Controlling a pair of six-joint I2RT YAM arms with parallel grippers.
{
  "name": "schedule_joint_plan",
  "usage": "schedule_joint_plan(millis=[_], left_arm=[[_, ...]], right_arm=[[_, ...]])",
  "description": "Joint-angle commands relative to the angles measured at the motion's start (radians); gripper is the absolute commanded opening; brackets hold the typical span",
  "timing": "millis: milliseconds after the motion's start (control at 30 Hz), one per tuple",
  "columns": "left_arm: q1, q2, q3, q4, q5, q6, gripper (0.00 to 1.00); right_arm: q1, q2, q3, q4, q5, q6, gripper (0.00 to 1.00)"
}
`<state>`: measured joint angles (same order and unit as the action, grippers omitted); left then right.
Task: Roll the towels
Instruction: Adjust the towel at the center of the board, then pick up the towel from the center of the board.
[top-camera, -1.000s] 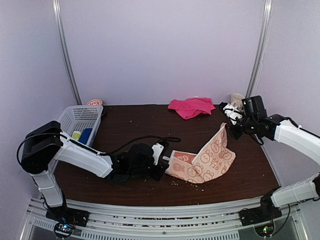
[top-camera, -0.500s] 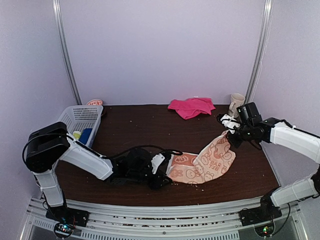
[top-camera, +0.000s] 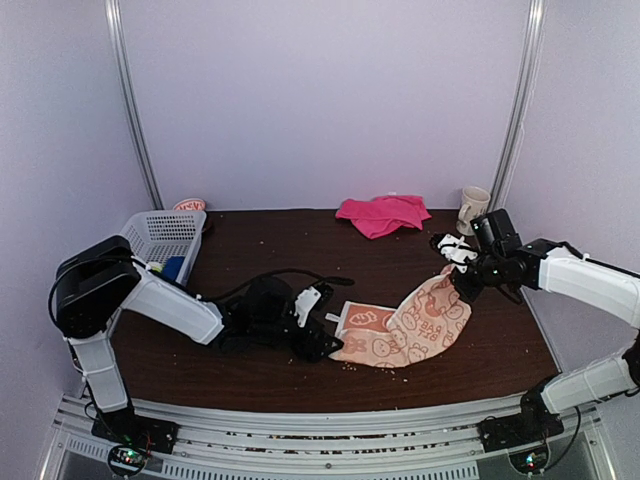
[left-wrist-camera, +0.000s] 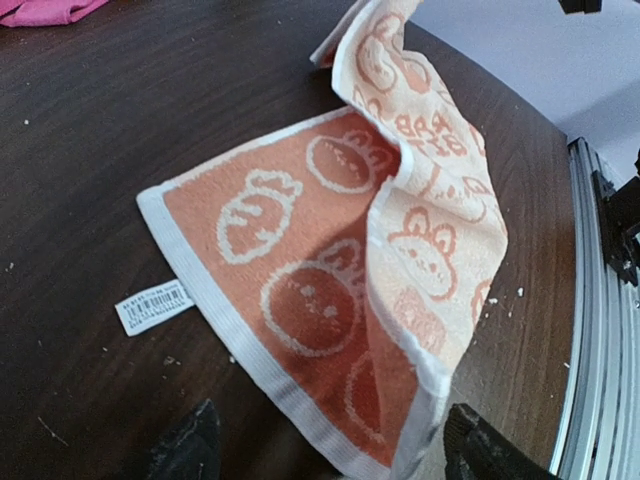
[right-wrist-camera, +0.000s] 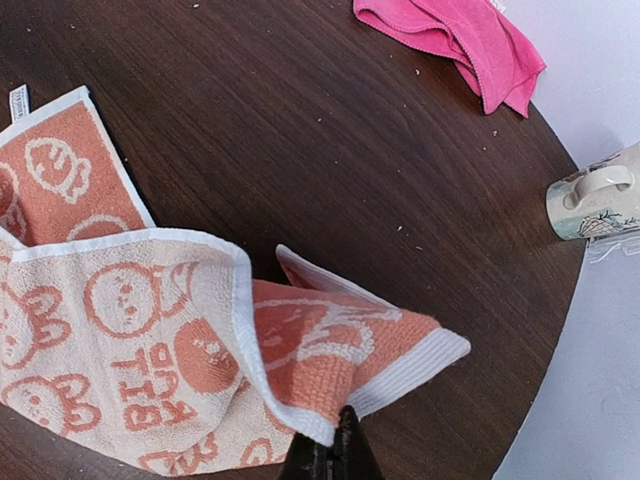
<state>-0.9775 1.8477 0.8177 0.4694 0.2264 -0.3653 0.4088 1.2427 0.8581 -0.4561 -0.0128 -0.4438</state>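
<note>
Two towels are on the dark wood table (top-camera: 250, 250). At far left the top view shows a white lattice basket (top-camera: 160, 235), which neither wrist camera catches. The left gripper (top-camera: 322, 345) lies low at the near-left edge of the orange towel (top-camera: 400, 328). Its wrist view shows the fingers (left-wrist-camera: 195, 450) spread wide with the towel's bordered corner between them, and a white barcode label (left-wrist-camera: 153, 305) at the hem. The towel's left half lies flat and its right half is held up, folded over. The pink towel (top-camera: 383, 213) is bunched at the back. The right gripper (top-camera: 457, 275), pressed together, pinches the raised corner, which is clear in its wrist view. A cream mug (top-camera: 474, 205) stands at back right. Crumbs (top-camera: 350, 366) speckle the table, and pale lilac walls (top-camera: 320, 100) surround it.
</note>
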Motion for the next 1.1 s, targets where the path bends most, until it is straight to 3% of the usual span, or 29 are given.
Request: schedule_joint_plan(millis=[0,167,367,633,900,1067], left_arm=[[0.036,0.008,0.03,0.102,0.135,0.0,0.79],[0.038,0.047,0.094,0.083,0.212,0.016,0.74],[0.039,0.061,0.12,0.067,0.23,0.034,0.55],[0.039,0.058,0.12,-0.004,0.192,0.047,0.48],[0.037,0.021,0.093,-0.031,0.143,0.045,0.46],[0.037,0.019,0.093,-0.032,0.136,0.046,0.31]], right_arm=[[0.011,-0.017,-0.011,0.017,0.029,-0.005,0.0],[0.014,-0.015,-0.014,0.016,0.032,-0.003,0.0],[0.016,-0.016,-0.016,0.016,0.031,-0.002,0.0],[0.019,-0.019,-0.014,0.014,0.032,-0.001,0.0],[0.021,-0.019,-0.013,0.014,0.033,0.002,0.0],[0.022,-0.017,-0.011,0.015,0.035,0.004,0.0]])
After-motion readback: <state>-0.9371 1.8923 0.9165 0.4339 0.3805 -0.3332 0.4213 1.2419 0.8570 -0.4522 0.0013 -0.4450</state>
